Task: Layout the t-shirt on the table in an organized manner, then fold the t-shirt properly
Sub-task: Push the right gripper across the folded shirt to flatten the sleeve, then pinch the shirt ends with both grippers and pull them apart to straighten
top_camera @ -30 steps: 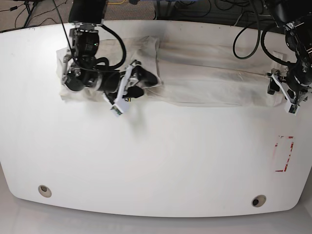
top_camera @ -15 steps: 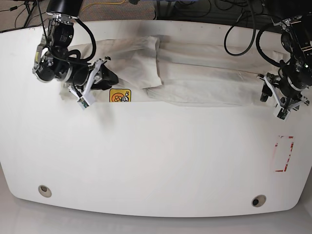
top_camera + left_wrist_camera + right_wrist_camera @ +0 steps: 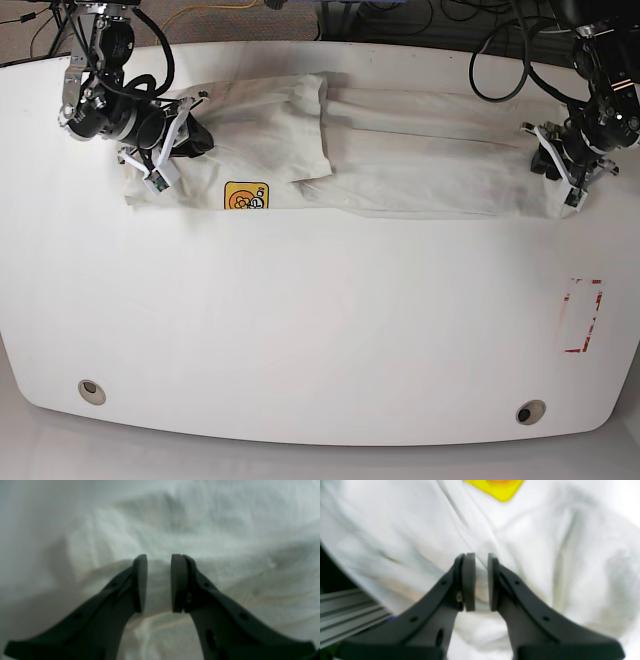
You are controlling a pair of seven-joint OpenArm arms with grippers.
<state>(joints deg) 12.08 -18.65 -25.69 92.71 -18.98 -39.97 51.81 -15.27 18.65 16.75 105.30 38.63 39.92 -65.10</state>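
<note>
Both arms are down at opposite ends of the t-shirt (image 3: 400, 150), which lies as a long narrow band across the far side of the table (image 3: 320, 330), its small orange-yellow square logo (image 3: 246, 196) facing up near the near edge. The left gripper (image 3: 158, 583) has its pads (image 3: 140, 582) drawn close with a raised ridge of white cloth standing in the narrow gap between them; it looks like a pinch forming, though I cannot tell that the grip is firm. The right gripper (image 3: 481, 582) sits at the other end, its pads (image 3: 469, 581) nearly pressed together on a fold of fabric, a yellow corner of the logo just beyond its tips. I judge the step in hand to be taking hold of the two ends for the next fold. To do it well, both pinches should catch every layer at the edge, not only the top sheet, and the two arms should lift together, keeping the band taut and level so it does not sag or twist. Around them: two grommet holes (image 3: 91, 391) and a red tape rectangle (image 3: 583, 316) on the near side, well apart from the cloth. Cables (image 3: 500, 60) hang beyond the far edge, near the left arm, and could snag a wide swing.
</note>
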